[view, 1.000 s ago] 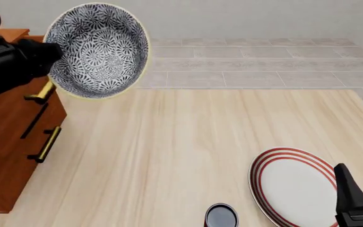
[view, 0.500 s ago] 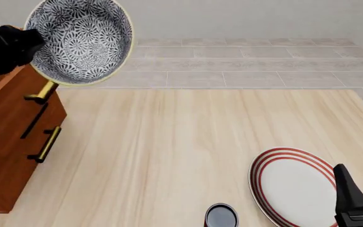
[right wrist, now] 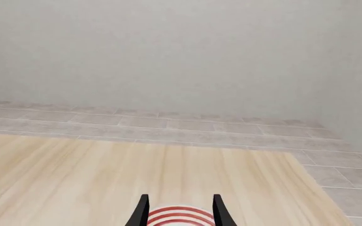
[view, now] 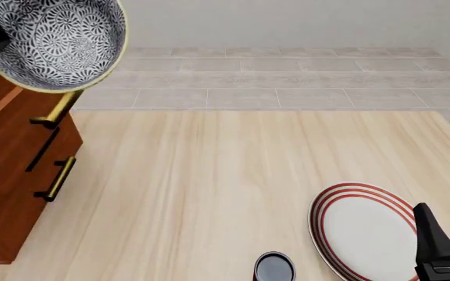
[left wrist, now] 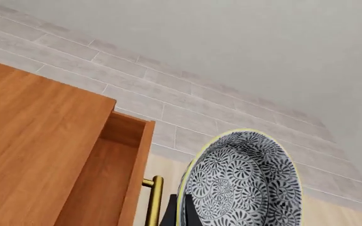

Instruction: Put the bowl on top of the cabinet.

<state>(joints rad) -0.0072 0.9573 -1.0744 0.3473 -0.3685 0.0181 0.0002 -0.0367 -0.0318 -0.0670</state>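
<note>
Pale grey walls and a tiled floor are framing a light wooden worktop (view: 209,187). At its left edge the cabinet (view: 10,170) is standing, brass handles facing the worktop's middle. The bowl (view: 57,41) is hanging in the air above the cabinet's top front edge, tipped on its side so its patterned inside is facing the front camera. The left end effector (left wrist: 179,216) is gripping the bowl by its rim, only a dark sliver of it showing. The right end effector (right wrist: 179,212) is sitting with fingers spread apart and empty, low over the red-ringed plate (view: 365,231). A small dark cup (view: 274,267) is standing just beside that plate.
</note>
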